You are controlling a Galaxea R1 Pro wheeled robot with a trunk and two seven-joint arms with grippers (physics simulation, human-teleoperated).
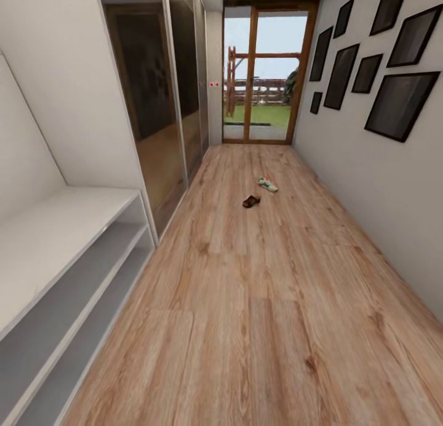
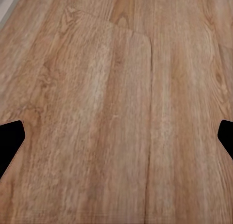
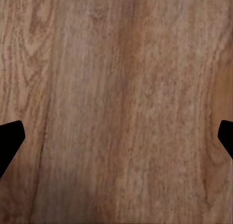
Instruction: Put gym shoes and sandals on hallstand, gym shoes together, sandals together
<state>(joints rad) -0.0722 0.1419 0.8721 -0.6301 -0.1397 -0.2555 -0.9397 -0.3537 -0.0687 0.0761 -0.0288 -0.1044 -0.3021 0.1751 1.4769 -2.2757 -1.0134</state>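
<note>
One sneaker [image 1: 267,184] and one sandal [image 1: 251,201] lie near each other on the floor [image 1: 258,303], well down the corridor from me. The rack [image 1: 67,229] at my left holds no shoes, so nothing looks done yet. Both my jaws gape wide, empty: left [image 2: 116,136], right [image 3: 116,136].

sandal [image 1: 251,201] before gym shoe [image 1: 267,184], hallstand [image 1: 58,229] left
</note>
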